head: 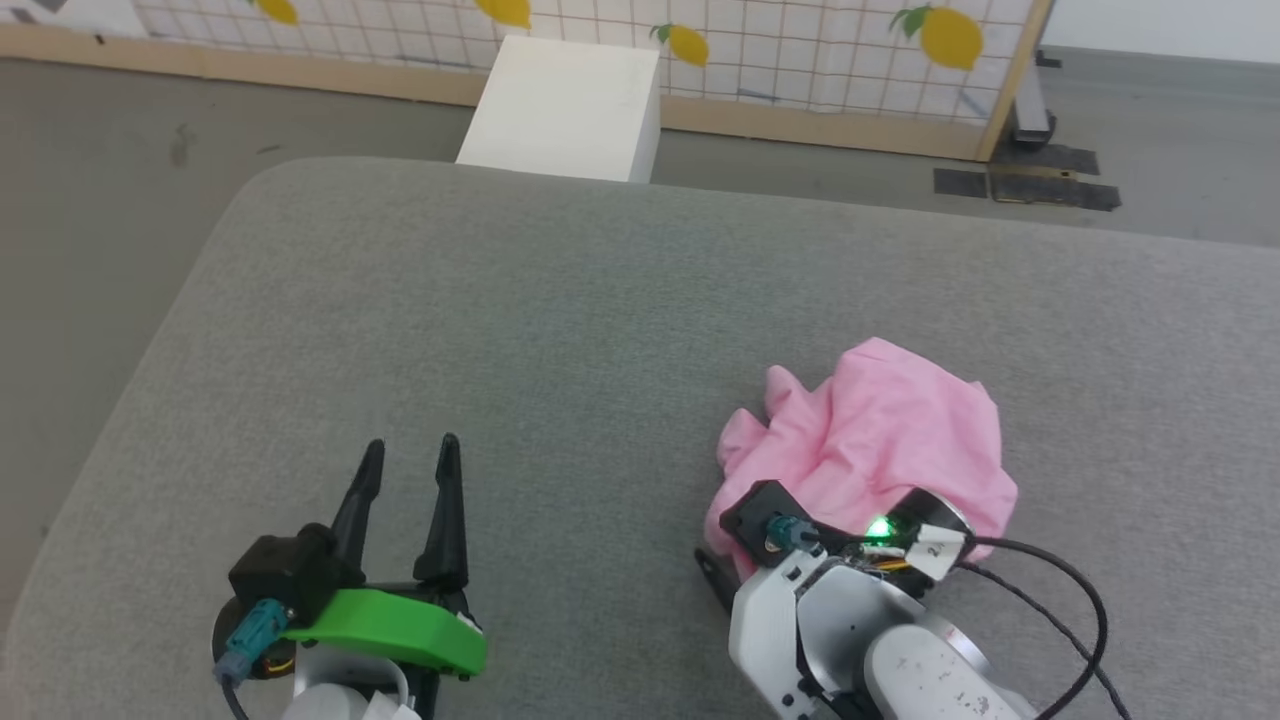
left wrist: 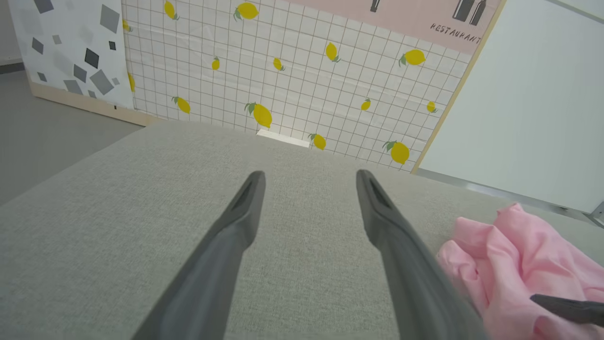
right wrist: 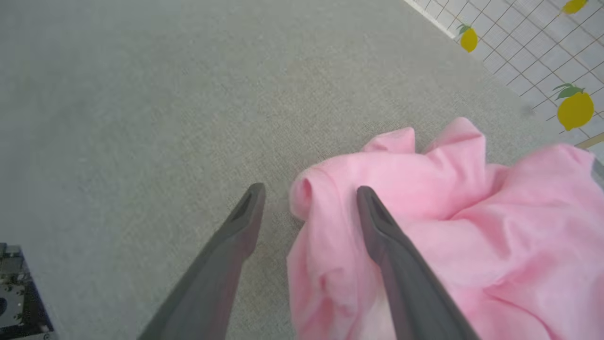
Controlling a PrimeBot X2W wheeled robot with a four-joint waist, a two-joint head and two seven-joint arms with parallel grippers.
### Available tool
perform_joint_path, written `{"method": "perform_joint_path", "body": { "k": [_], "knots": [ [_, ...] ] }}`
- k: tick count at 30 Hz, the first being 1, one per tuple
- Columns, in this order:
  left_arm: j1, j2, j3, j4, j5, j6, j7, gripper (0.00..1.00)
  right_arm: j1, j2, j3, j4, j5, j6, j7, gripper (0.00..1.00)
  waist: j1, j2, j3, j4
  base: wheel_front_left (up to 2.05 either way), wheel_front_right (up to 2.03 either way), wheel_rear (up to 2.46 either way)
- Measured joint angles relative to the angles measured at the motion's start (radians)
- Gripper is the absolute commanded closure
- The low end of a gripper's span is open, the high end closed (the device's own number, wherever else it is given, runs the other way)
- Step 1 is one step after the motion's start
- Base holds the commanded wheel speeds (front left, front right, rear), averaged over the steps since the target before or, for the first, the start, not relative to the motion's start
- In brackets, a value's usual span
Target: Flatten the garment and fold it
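Left gripper (head: 412,445) spread wide, empty, lower left, over grey cushion (head: 560,330). Right gripper (right wrist: 309,189) also unclenched, fingers straddling an edge of the garment (head: 880,430), a crumpled pink heap at lower right. White box (head: 565,105) and lemon-print panel (head: 800,50) along top.

Limp pink cloth on a coarse grey weave

The garment (head: 880,430) is thin, matt pink cloth, soft and creased, lying on a padded surface (head: 500,330) covered in rough woven grey fabric. The left gripper (head: 410,443) has matt dark plastic fingers (left wrist: 236,226) and a smooth green plastic shell (head: 390,625). The right arm's casing (head: 770,620) is pale with a slight sheen. The screen (head: 800,60) has a bare wooden frame (head: 820,125).
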Motion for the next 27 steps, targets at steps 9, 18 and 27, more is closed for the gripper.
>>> {"method": "perform_joint_path", "body": {
  "k": [9,18,27],
  "knots": [
    [-0.022,-0.02,-0.001,0.051,0.0,-0.023,0.0,0.0,-0.001,-0.004,-0.087,-0.007,-0.06,0.0,0.115,1.0,0.0,0.0,0.014,0.044,0.0,0.0,0.0],
    [-0.023,-0.024,0.016,0.056,0.008,-0.034,0.0,0.0,-0.073,-0.005,-0.06,-0.132,0.044,0.0,0.019,1.0,0.0,0.0,0.001,0.013,0.0,0.0,0.0],
    [-0.023,-0.026,0.032,0.059,0.019,-0.038,0.0,0.0,-0.243,0.002,-0.146,-0.322,0.224,0.0,-0.173,1.0,0.0,0.0,-0.012,-0.029,0.0,0.0,0.0]
  ]
}}
